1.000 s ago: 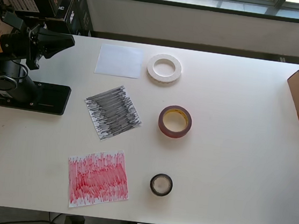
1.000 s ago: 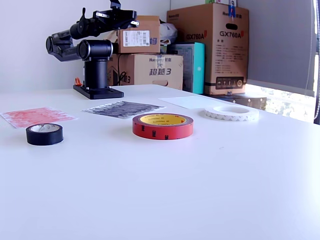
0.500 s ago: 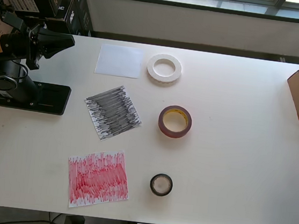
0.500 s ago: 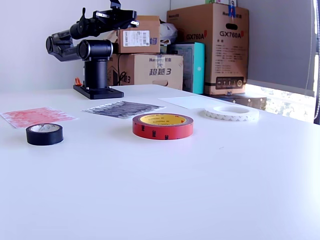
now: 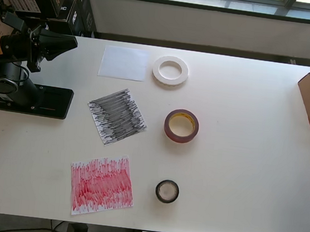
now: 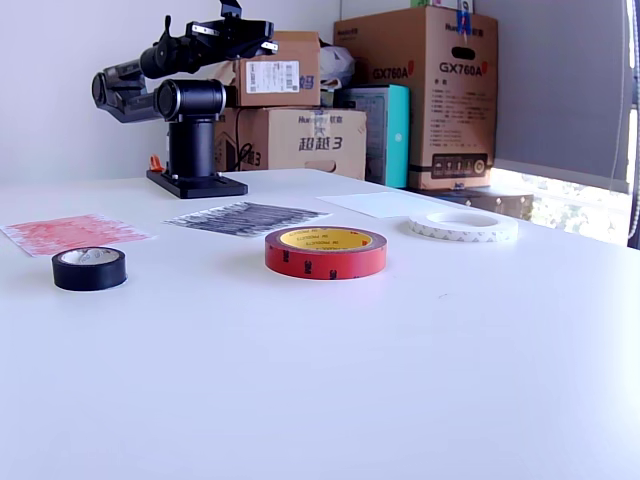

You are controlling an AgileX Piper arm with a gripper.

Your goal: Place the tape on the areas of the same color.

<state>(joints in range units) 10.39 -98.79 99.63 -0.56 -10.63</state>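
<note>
On the white worktop (image 5: 251,160), the white tape roll (image 5: 170,71) lies just beside the plain white sheet (image 5: 124,62), the red tape roll (image 5: 181,125) near the black-scribbled sheet (image 5: 117,116), and the black tape roll (image 5: 167,191) near the red-scribbled sheet (image 5: 102,185). The end effector (image 5: 68,42) hangs folded above the arm's base, well apart from them; its jaws are shut.

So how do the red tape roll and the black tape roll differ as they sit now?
The red tape roll is clearly wider across than the black tape roll. The red one shows a yellow inner ring; the black one's core looks pale grey. In the overhead view, the red roll lies beside the black-scribbled sheet, the black roll beside the red-scribbled sheet, so each faces the wrong colour. Both lie flat on the table, off any sheet, untouched.
</note>
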